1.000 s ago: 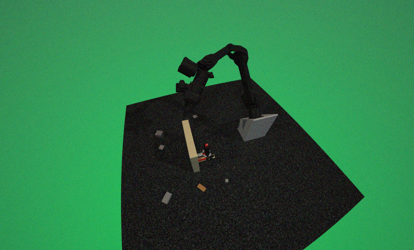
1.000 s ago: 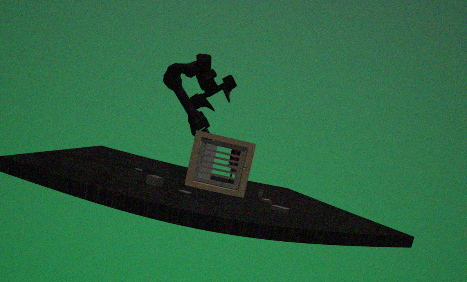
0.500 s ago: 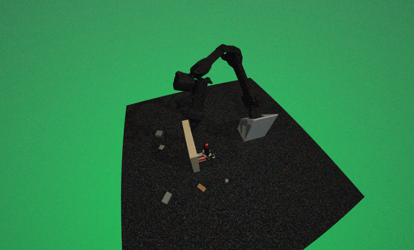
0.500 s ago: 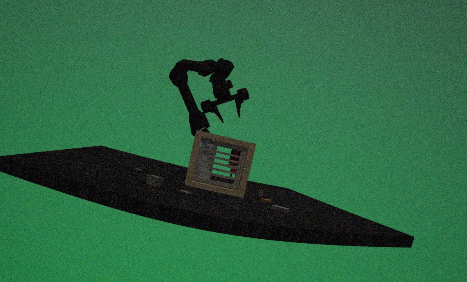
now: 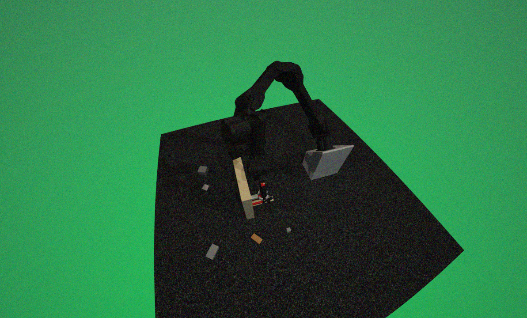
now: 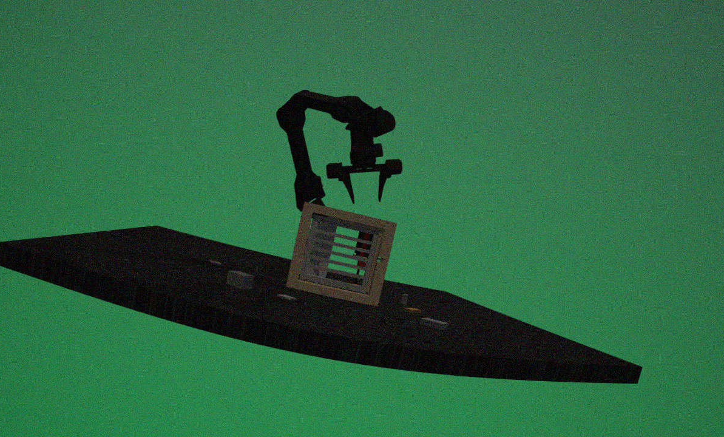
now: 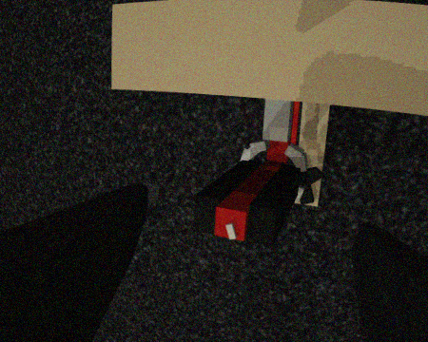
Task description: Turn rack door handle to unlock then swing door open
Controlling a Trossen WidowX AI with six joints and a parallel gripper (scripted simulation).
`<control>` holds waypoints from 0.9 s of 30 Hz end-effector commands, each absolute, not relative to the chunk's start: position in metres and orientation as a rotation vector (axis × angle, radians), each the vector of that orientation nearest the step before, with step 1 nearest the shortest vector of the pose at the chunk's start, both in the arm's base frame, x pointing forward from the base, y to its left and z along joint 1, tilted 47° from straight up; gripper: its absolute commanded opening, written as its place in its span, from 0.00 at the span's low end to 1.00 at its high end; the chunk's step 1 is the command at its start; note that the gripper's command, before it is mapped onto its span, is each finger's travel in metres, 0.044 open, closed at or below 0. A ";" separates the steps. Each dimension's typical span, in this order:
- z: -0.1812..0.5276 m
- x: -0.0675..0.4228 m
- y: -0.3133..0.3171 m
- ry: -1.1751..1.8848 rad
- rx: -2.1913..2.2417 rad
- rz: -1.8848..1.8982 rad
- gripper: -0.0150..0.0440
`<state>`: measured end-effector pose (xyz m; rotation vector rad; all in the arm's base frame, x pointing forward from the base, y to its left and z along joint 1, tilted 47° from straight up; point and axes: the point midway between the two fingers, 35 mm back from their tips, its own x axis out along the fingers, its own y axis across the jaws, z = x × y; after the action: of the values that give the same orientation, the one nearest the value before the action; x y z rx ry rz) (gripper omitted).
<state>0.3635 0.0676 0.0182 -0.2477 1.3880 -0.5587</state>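
Top view: one gripper (image 5: 257,166) (image 6: 366,202) (image 7: 254,219), black, fingers hard to make out against the dark table (image 5: 336,221) (image 6: 136,282) (image 7: 48,157). Near it, one tan frame (image 5: 242,181) (image 6: 295,255) (image 7: 200,47), upright. Item, one red-and-black handle (image 5: 262,186) (image 6: 363,247) (image 7: 249,195), on the frame's gripper side. Beyond the frame from the gripper, two small pale blocks (image 5: 202,170); farther out past the handle, one orange block (image 5: 256,238) (image 6: 412,310), flat. Grey pedestal (image 5: 328,164), well apart from the gripper, carrying the arm (image 5: 306,102) (image 6: 297,152).

Exterior view: gripper pointing down, fingers spread more than halfway, nothing between them, tips above the frame. Below the gripper, one slatted door (image 6: 371,266), shut within the frame; handle upright behind the slats.

Wrist view: fingers standing wide to either side, apart from the handle, which lies below and between their lines; no hold on it. Frame across the upper part, handle mounting extending from it.
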 end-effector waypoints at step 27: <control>-0.032 0.344 0.063 1.515 -0.528 -0.725 0.76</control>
<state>0.3460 0.0694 -0.0272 -0.5194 1.5074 -0.7212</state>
